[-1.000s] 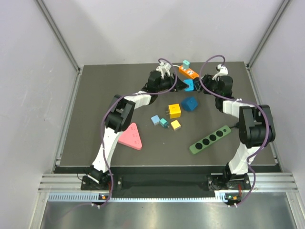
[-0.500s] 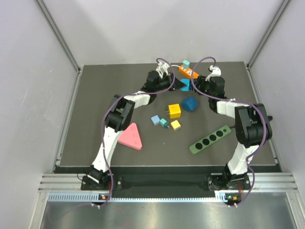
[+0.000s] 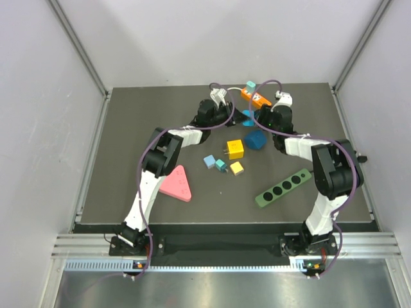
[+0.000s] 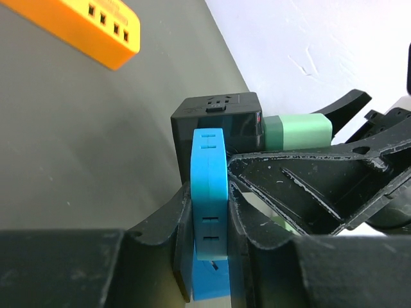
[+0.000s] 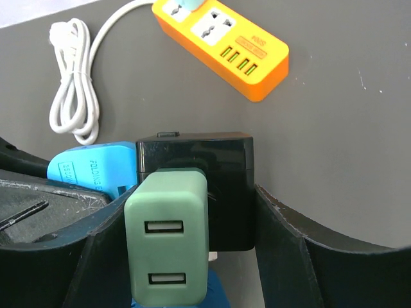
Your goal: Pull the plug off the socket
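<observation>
We see the left gripper (image 4: 210,192) clenched on a flat blue plastic plug (image 4: 209,154), which sits in the black cube socket adapter (image 4: 218,112) held in the air above the far back of the dark table (image 3: 128,128). A pale green USB charger (image 5: 167,237) sticks out of the adapter too. The right gripper (image 5: 196,191) clamps its 2 sides.
</observation>
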`<move>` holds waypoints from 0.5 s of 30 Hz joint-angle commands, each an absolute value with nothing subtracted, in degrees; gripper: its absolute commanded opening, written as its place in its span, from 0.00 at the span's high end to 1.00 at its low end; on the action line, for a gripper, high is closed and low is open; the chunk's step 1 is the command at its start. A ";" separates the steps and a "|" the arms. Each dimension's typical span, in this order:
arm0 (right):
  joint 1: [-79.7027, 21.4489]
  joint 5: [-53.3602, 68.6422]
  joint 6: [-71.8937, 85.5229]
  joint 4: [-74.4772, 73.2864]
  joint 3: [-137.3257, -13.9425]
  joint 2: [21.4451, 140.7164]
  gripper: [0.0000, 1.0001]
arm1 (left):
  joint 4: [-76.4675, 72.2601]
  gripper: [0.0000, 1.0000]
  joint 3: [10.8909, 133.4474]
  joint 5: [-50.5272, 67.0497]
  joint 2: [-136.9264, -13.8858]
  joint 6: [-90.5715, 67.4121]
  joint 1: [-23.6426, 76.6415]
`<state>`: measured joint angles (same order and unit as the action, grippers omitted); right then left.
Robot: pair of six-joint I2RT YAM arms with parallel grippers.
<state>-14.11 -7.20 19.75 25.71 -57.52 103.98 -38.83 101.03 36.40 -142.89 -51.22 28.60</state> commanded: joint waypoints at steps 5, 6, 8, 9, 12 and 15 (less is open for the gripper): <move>-10.90 -24.08 19.16 26.46 -59.77 100.90 1.00 | -55.61 1.00 97.91 39.02 -142.47 -63.44 22.94; -10.90 -25.30 19.07 26.28 -59.85 100.90 1.00 | -58.85 1.00 97.48 39.28 -142.82 -66.15 22.59; -10.81 -26.28 18.55 26.71 -59.42 100.29 1.00 | -61.08 1.00 97.47 40.25 -143.44 -68.98 21.80; -10.72 -26.98 18.72 26.89 -58.63 100.02 1.00 | -62.48 1.00 97.47 40.34 -143.61 -69.52 21.62; -10.20 -27.16 19.60 26.90 -58.10 99.67 1.00 | -63.71 1.00 97.29 40.69 -143.96 -71.10 21.27; -10.19 -27.42 19.60 26.46 -58.36 99.67 1.00 | -63.90 1.00 97.47 41.57 -143.97 -69.80 21.09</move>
<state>-14.81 -11.66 20.73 25.32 -57.49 102.28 -54.17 97.32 39.97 -144.92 -69.01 25.91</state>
